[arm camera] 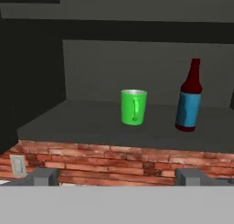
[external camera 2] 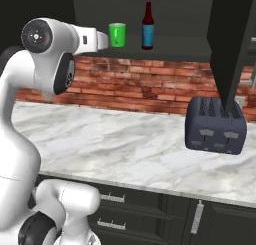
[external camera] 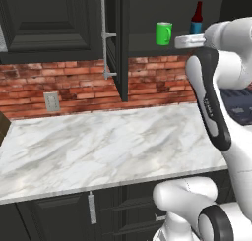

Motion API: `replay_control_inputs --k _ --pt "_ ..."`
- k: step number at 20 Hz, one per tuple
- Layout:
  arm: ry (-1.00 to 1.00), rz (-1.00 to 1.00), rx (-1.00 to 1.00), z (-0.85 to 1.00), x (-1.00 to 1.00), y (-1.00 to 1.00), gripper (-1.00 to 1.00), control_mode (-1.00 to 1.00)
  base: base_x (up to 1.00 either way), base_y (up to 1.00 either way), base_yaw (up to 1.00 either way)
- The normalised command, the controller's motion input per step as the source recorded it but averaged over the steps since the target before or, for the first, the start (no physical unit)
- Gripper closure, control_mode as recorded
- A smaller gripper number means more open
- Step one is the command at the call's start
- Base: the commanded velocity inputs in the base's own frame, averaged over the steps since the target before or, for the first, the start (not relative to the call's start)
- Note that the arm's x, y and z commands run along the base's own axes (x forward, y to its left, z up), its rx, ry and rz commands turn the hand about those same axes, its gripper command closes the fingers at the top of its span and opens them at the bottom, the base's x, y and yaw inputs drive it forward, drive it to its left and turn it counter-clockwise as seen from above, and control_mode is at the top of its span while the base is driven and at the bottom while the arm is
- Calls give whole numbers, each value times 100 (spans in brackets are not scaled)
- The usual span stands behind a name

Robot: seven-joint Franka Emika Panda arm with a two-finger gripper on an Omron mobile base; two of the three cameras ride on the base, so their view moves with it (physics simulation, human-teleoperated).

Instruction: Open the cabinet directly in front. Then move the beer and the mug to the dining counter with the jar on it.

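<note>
The mug [external camera 2: 117,34] and the beer [external camera 2: 147,26] stand apart on the cabinet [external camera 2: 165,51] shelf. A toaster [external camera 2: 215,125] sits on the marble worktop [external camera 2: 115,149] below.

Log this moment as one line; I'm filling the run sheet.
cabinet: open | mug, beer: upright on shelf, apart | tool: open, empty, facing mug

Dark cabinet shelf [arm camera: 82,122] with upright green mug [arm camera: 133,107] and beer [arm camera: 189,97].
</note>
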Motion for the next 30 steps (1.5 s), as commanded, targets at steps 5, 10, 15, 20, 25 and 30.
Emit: replay_control_inputs --k 5,10,15,20,25,30 --pt "13 0 0 0 60 -5 -100 -100 0 0 0" --pt "6 0 0 0 55 -14 -100 -100 0 0 0" --pt "0 1 0 -10 32 -5 -100 -100 0 0 0" --pt "-4 0 0 -24 25 0 -100 -100 0 0 0" --pt "-1 0 1 -5 43 -5 -100 -100 0 0 0" --pt "0 0 7 0 65 -15 -100 -100 0 0 0"
